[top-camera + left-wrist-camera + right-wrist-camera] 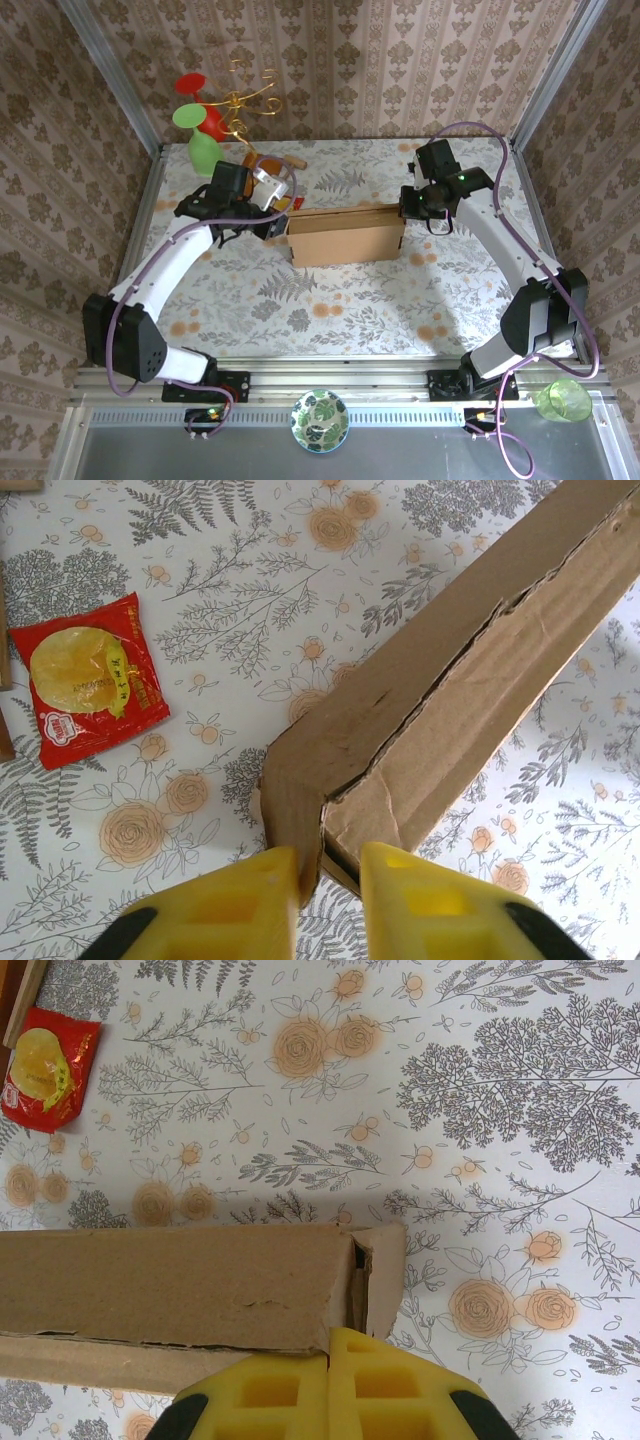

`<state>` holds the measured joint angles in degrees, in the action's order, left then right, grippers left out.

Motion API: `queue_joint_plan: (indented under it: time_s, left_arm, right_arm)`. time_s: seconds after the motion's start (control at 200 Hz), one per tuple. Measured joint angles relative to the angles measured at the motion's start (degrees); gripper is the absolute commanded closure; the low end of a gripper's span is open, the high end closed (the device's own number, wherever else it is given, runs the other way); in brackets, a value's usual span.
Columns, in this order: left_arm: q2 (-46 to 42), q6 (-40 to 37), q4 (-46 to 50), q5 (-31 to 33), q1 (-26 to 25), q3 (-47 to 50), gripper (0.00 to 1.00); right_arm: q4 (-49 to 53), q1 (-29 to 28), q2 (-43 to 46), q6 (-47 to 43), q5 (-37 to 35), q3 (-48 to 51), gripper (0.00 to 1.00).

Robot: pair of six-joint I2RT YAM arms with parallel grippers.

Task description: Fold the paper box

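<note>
A light-brown paper box (345, 238) is lying partly folded in the middle of a floral counter (300, 310), with a red snack packet (88, 680) lying near its left end. The left fingers (255, 900) are closing on the box's left end wall, still partly open. The right fingers (270, 1390) are pressing together at its right end, and they are gripping cardboard. The arms appear to be working on the end walls, and the next move is likely calling for both ends to be tucked inward evenly

Left wrist view: the box (420, 710) runs off the top-right edge, and the bottom edge cuts off the left gripper (330, 858). Right wrist view: the box exits left. Packet (85, 680) print is unreadable.
</note>
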<state>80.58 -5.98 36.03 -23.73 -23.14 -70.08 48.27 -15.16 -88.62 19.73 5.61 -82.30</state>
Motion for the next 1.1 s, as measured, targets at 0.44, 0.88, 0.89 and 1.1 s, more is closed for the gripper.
queue_joint_plan:
  time_s: [0.44,0.88,0.89,1.1]
  left_arm:
    - [2.19,4.94,1.51,-0.68,-0.48,-2.23,0.96]
    - [3.52,11.1,2.19,-0.87,-1.64,-3.98,1.0]
    - [3.58,11.21,2.19,-0.85,-1.64,-4.07,1.0]
    - [4.09,12.04,2.4,-0.42,-1.64,-4.7,1.0]
  right_arm:
    - [0.04,0.26,0.0,0.02,0.0,0.0,1.0]
    - [0.15,0.59,0.0,0.04,-0.07,0.0,1.0]
    - [0.15,0.59,0.0,0.04,-0.07,0.0,1.0]
    - [0.17,0.63,0.0,0.04,-0.04,0.0,1.0]
